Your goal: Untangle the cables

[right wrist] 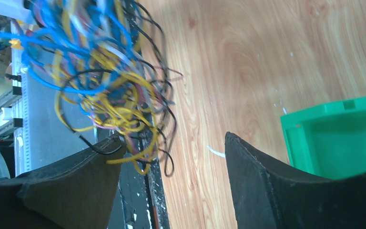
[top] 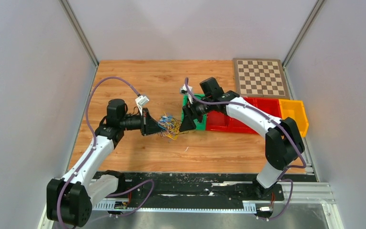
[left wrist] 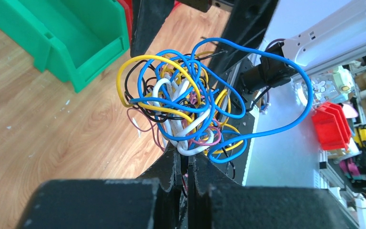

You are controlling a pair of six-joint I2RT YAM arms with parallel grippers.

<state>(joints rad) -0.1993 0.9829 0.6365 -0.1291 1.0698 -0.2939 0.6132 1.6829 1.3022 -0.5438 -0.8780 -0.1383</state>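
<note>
The cables [top: 167, 126] lie between left gripper [top: 155, 126] and right gripper [top: 185, 126], at table [top: 138, 76] centre. Bins [top: 219, 122] lie right of them, with the chessboard [top: 260, 77] behind.

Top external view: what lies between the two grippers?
The cables, a tangled bundle, fill the gap. The left gripper is shut on one side of them; the right gripper stands open at the other, as its wrist view shows.

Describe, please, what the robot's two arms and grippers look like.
Both arms, left arm and right arm, have white curved links with black joint housings. A purple cable loops along each. The left gripper and right gripper are matte black with wedge-shaped fingers.
</note>
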